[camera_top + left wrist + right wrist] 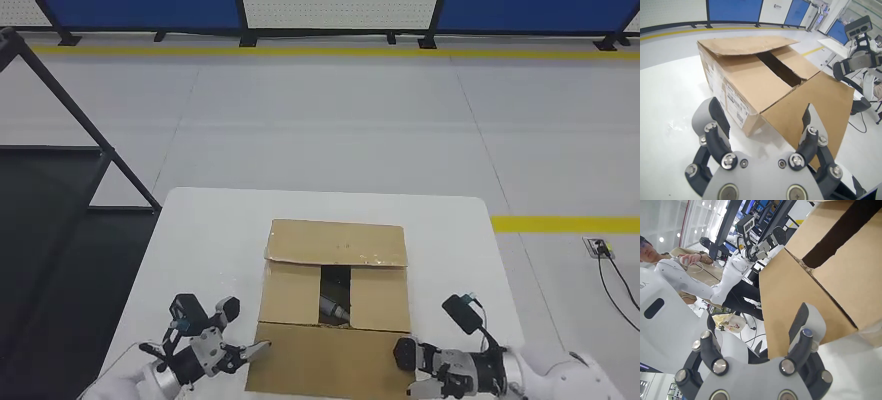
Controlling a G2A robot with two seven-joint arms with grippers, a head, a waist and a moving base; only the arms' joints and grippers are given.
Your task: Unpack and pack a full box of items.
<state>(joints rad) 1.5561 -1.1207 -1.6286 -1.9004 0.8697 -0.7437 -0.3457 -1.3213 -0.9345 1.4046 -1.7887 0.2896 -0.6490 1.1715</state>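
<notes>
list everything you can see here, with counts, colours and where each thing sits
cardboard box: one, brown, middle of the table, top flaps partly open with a dark gap between them
item inside the box: at least one, greyish, seen through the gap, kind unclear
labels: several, white, on the box side facing the left arm
table: one, white, under the box
floor lines: two, yellow, one right of the table, one far off
blue panels: two, far edge of the floor
floor socket: one, grey, with cable, right of the table
left pincer: one, black and silver, open, by the near flap
right pincer: one, same colours, open, at the near flap's other edge
</notes>
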